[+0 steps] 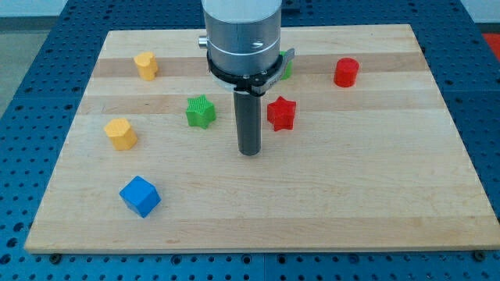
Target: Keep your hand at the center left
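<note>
The work surface is a pale wooden board (328, 203) resting on a blue perforated table (23, 78). The arm carries no jaws, so nothing is grasped; it ends in a dark rod whose end, my tip (249, 153), stands on bare board near the centre, touching no block. The green star block (201, 111) lies to the view's left of the rod, the red star block (281, 113) just beside it on the view's right. Two yellow blocks (145, 65) (120, 133) and the blue cube (140, 196) occupy the view's left; the red cylinder (346, 72) sits at upper right.
</note>
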You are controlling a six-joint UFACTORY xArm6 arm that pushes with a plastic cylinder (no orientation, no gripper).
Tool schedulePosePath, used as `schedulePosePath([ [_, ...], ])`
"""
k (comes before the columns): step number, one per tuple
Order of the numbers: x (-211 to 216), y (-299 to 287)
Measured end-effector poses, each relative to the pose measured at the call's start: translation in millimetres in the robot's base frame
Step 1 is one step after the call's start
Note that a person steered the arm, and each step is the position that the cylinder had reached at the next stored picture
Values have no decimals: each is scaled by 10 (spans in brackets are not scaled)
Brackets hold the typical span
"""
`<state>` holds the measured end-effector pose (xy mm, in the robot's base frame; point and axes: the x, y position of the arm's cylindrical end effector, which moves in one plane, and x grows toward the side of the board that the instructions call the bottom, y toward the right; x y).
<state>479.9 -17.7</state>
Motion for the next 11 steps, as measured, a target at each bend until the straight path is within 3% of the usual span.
schedulePosePath([
  [4,-18,-181],
  [6,227,-933],
  [8,263,-2449],
  [11,-1618,-2668],
])
